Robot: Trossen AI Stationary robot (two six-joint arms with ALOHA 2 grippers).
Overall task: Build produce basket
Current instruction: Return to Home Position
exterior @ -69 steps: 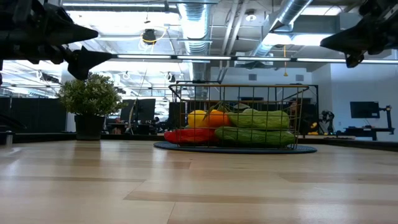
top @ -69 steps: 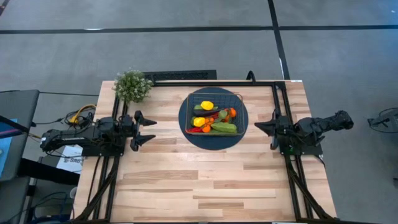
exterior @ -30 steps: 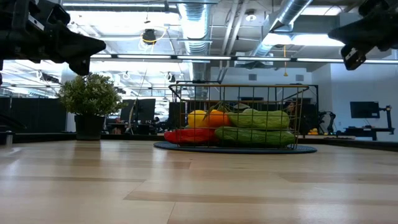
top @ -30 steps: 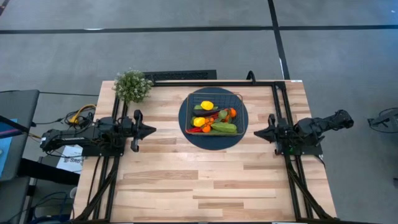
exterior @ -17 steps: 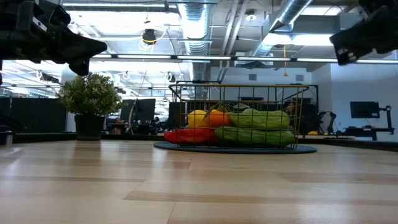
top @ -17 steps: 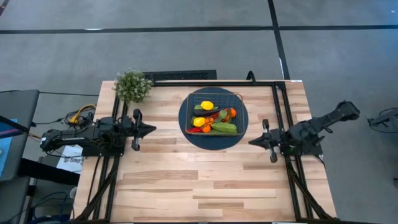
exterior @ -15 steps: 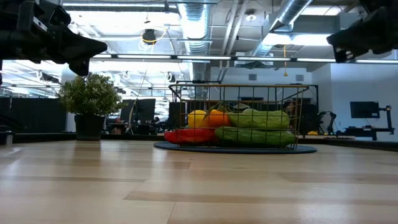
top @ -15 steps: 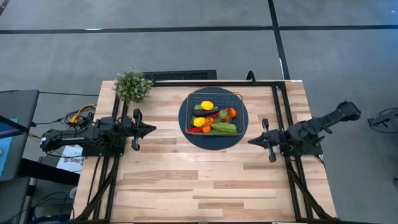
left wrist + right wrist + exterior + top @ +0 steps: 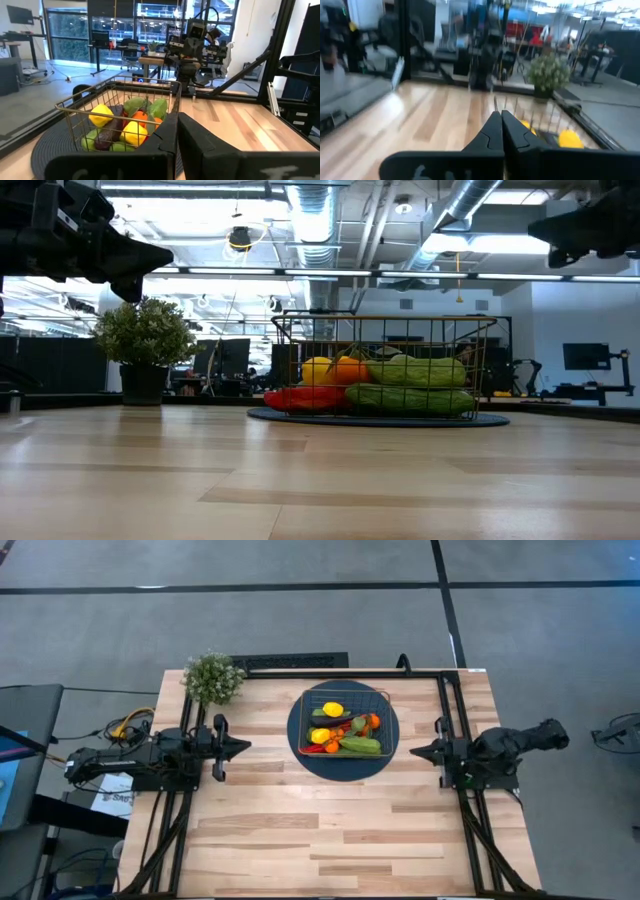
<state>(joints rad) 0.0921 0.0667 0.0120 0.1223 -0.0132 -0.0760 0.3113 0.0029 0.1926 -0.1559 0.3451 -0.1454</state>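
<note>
Both pressed together: left gripper [image 9: 243, 747] 9 o'clock, right gripper [image 9: 415, 752] 3 o'clock of basket [image 9: 345, 691]; long axis 9–3.

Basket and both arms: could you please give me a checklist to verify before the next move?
1. All produce inside the basket, none loose on the table: ok.
2. Basket standing on the mat: ok.
3. Left gripper shut, empty, apart from the basket: ok.
4. Right gripper shut, empty, apart from the basket: ok.
5. Produce below the basket rim in the low view: ok.
</note>
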